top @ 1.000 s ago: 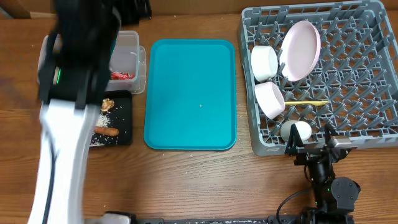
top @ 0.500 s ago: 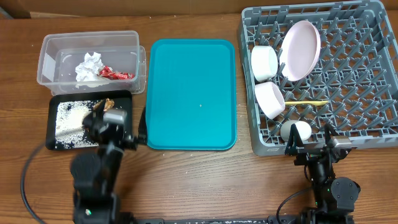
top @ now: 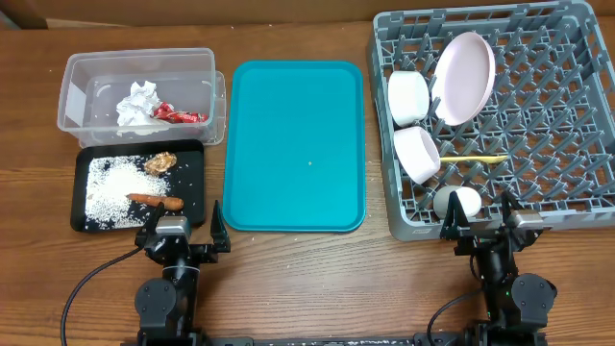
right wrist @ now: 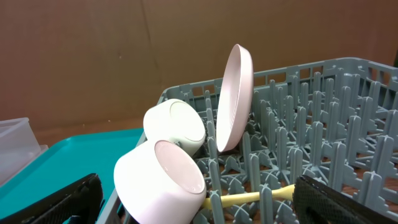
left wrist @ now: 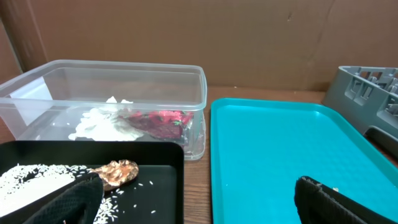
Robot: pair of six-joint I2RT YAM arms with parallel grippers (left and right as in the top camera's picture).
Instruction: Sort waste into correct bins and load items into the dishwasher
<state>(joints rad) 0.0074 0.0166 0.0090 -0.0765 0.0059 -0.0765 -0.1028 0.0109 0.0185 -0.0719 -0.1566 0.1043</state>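
Note:
The clear tub (top: pixel 72 91) holds the crumpled white napkin (top: pixel 137 102) and red wrapper (top: pixel 181 115); both also show in the left wrist view, napkin (left wrist: pixel 102 122) and wrapper (left wrist: pixel 160 121). The black tray (top: pixel 82 216) holds rice grains (top: pixel 110 187), the brown lump (top: pixel 160 162) and the carrot stick (top: pixel 156 201). The grey rack (top: pixel 567 115) holds the plate (top: pixel 465 65), two bowls (top: pixel 409 97) (top: pixel 417 153), the cup (top: pixel 455 203) and the yellow spoon (top: pixel 480 159). My left gripper (top: pixel 182 228) is open and empty at the front left. My right gripper (top: pixel 478 219) is open and empty at the rack's front edge.
A large teal tray (top: pixel 294 144) lies between the bins and the rack, with nothing on it. A brown cardboard wall runs along the back of the wooden table (top: pixel 317 279).
The left arm has pulled back from over the bins to the table's front edge. The carrot stick, lump and rice now show uncovered in the black tray. The right arm has not moved.

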